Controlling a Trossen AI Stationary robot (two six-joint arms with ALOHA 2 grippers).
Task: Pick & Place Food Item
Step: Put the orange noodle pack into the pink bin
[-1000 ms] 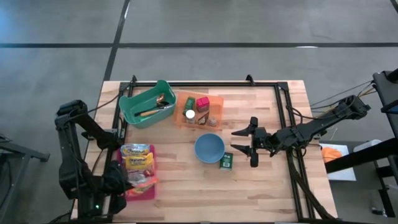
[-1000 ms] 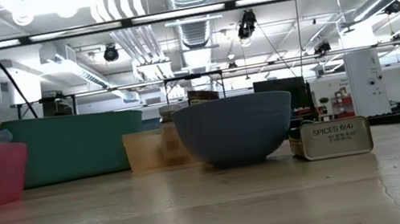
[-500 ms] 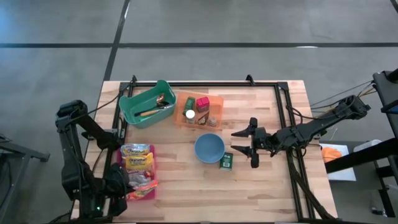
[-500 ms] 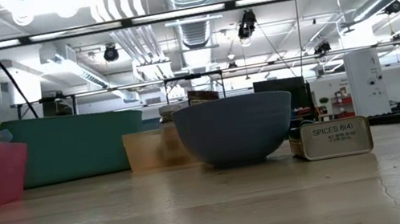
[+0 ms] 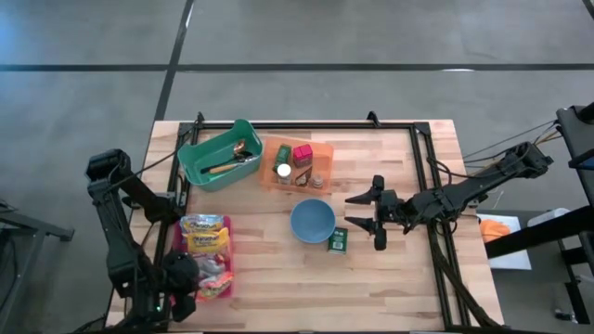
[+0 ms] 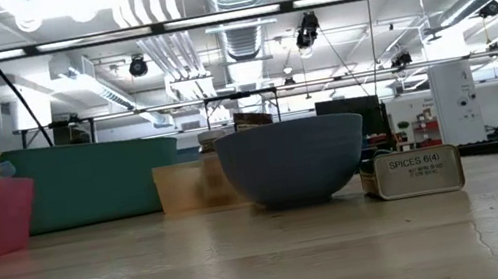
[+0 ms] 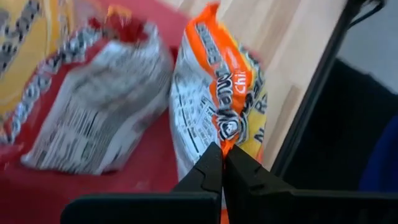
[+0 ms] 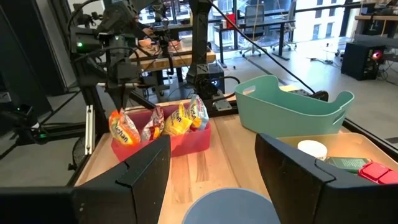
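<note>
Wooden table (image 5: 390, 269) with a black frame, grey floor around it. At the left edge, the left claw (image 7: 221, 163) is clenched on the top edge of an orange snack packet (image 7: 221, 109), which hangs at the near end of the red tray (image 5: 225, 284). Tray also holds a yellow bag (image 5: 203, 230) and a white-and-red packet (image 7: 93, 118), lying beside the orange one. Behind the tray, toward the table's far side, green bin (image 5: 219, 156) with what look like utensils in it, details too small to tell. Just right of it, orange tray (image 5: 324, 151) holding a white-lidded jar (image 5: 283, 171), a green box (image 5: 283, 151) and a red box (image 5: 303, 153). Blue bowl (image 5: 312, 221) near table centre, nothing visible inside. Green spice tin (image 5: 338, 240) just right of the bowl, label reads SPICES in the low view. Right claw (image 5: 368, 212) hovers just right of bowl and tin, released, fingers apart, holding nothing.
</note>
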